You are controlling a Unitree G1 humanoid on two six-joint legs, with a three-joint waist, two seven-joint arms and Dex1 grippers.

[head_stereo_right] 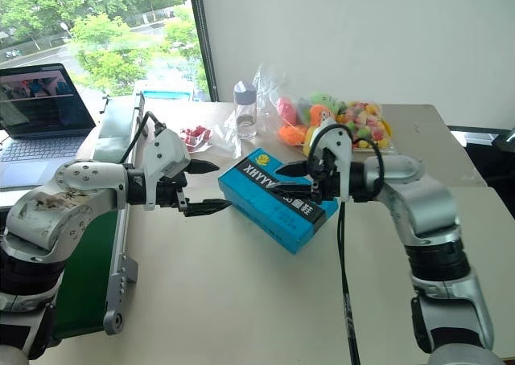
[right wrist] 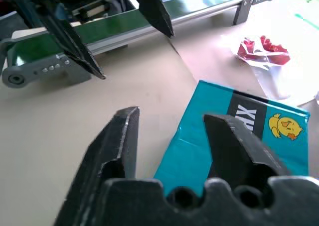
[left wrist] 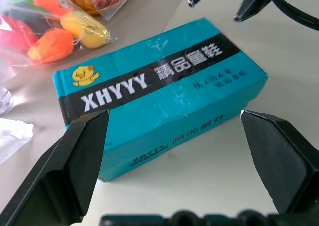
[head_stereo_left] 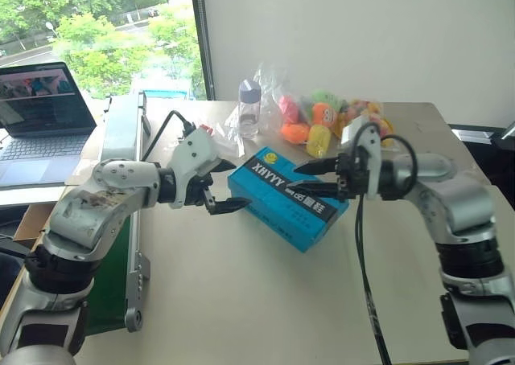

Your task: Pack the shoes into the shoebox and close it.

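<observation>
The teal-blue shoebox (head_stereo_left: 290,198) lies on the table with its lid up, the white "XHYYY" lettering and the yellow smiley facing up. The shoes are out of view. My left gripper (head_stereo_left: 238,186) hovers just off the box's left end, open, its fingers (left wrist: 84,151) spread narrower than the box. My right gripper (head_stereo_left: 299,179) hangs over the middle of the lid, pointing left, open with nothing between its fingers (right wrist: 227,146). The two grippers face each other across the box, and neither one touches it.
A clear bag of colourful plush toys (head_stereo_left: 330,120) and a small bottle (head_stereo_left: 249,108) stand behind the box. A red packet (head_stereo_right: 193,136) lies near them. The green-and-grey conveyor (head_stereo_left: 121,140) runs along the table's left side, with a laptop (head_stereo_left: 40,108) beyond it.
</observation>
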